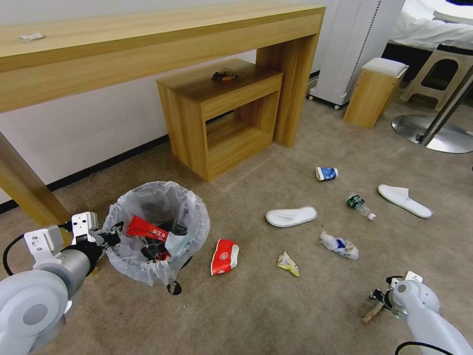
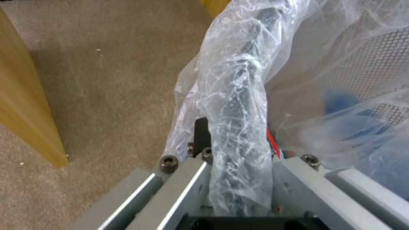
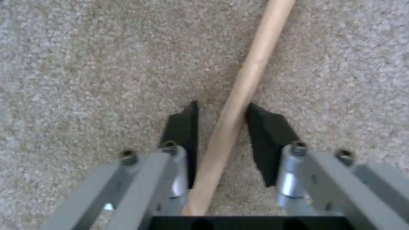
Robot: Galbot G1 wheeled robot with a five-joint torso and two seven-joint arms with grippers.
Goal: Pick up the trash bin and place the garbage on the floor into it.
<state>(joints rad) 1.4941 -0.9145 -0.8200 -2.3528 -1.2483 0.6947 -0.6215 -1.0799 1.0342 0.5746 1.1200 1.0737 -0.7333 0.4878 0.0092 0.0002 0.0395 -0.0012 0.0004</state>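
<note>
Two pincers work: left pincer point(image 2: 238, 166) pinches the trash bin point(image 1: 156, 231) rim; right pincer point(image 3: 221, 127), spread, straddles the wooden stick point(image 3: 238, 92), which sits off-centre and could roll free on closing

No legible text, red wrapper point(image 1: 224, 256) print and blue cup point(image 1: 326, 173) markings unreadable

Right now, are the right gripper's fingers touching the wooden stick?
Cannot tell. In the right wrist view the right gripper straddles the wooden stick; one finger sits right against it, the other shows carpet between.
</note>
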